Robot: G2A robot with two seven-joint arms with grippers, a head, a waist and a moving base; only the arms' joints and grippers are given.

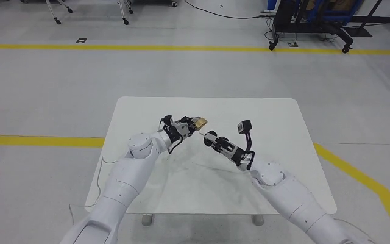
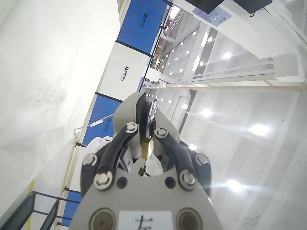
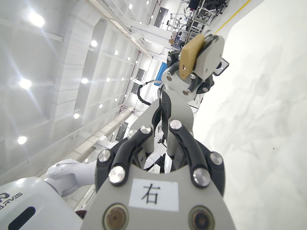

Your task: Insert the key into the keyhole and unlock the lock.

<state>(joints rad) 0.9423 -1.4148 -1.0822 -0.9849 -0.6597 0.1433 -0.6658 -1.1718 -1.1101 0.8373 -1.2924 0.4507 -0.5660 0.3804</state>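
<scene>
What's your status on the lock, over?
Left end effector shut on lock, above table. Right end effector shut, short of keyhole. Nothing between them.

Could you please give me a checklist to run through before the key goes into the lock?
1. Lock gripped: ok. The left gripper is shut on the lock.
2. Keyhole facing the right gripper: ok. The keyhole shows in the right wrist view.
3. Key held: ok. The right gripper is shut, and the key shows at its fingertips.
4. Key in keyhole: not ok. The keyhole is empty, and the grippers are apart above the table.
5. Key lined up with keyhole: cannot tell.
</scene>
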